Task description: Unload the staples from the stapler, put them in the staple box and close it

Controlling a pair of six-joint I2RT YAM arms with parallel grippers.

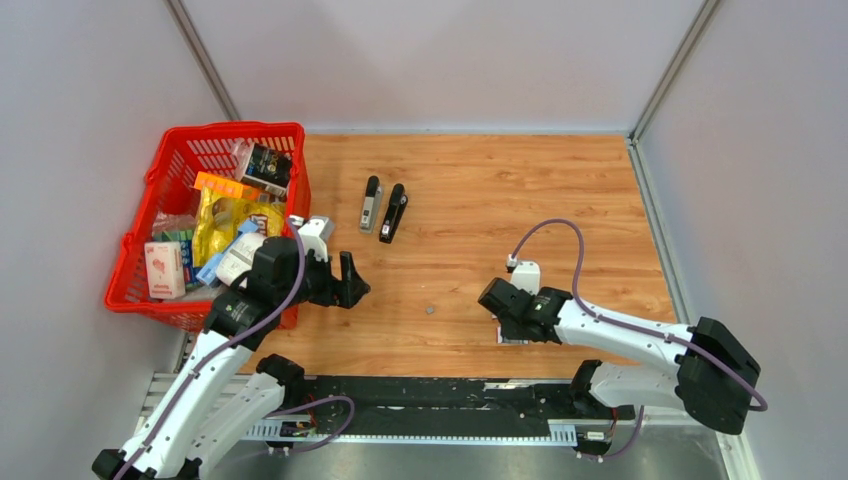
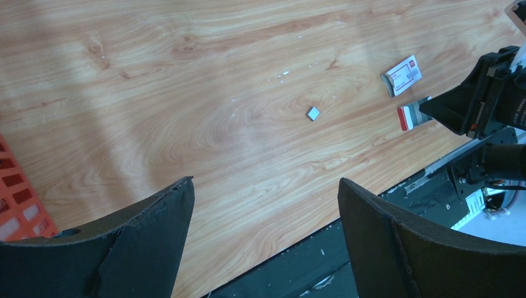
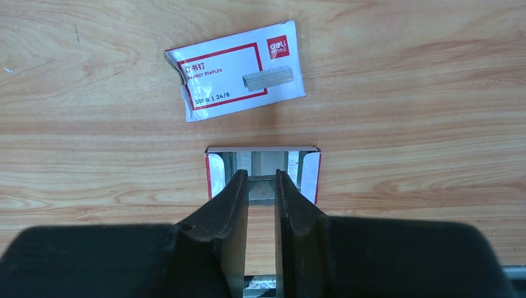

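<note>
Staples appear at two spots on the worktop (image 1: pixel 560 190). We note one small silvery staple piece (image 2: pixel 313 113) lying loose on the bare wood between the two arms, touching nothing. We note a grey staple strip (image 3: pixel 262 194) inside the open red-and-white box tray (image 3: pixel 307 174) near the front edge on the right side. The right tool (image 3: pixel 262 180) reaches down into that tray. Its jaws are drawn close together and the strip fills the narrow gap between their tips, so we record it as pinching the strip. The box sleeve (image 3: pixel 239 71), printed with a red frame, lies flat just beyond the tray and apart from it. The left tool (image 2: pixel 267 186) hovers above the wood beside the red basket (image 1: pixel 230 128) with its jaws spread wide and nothing between them. Two black staplers (image 1: pixel 371 203) (image 1: pixel 393 212) lie side by side toward the far middle of the worktop, well apart from both tools. From the overhead view we cannot tell whether either one is opened. The basket stands at the left edge and holds assorted packets.
</note>
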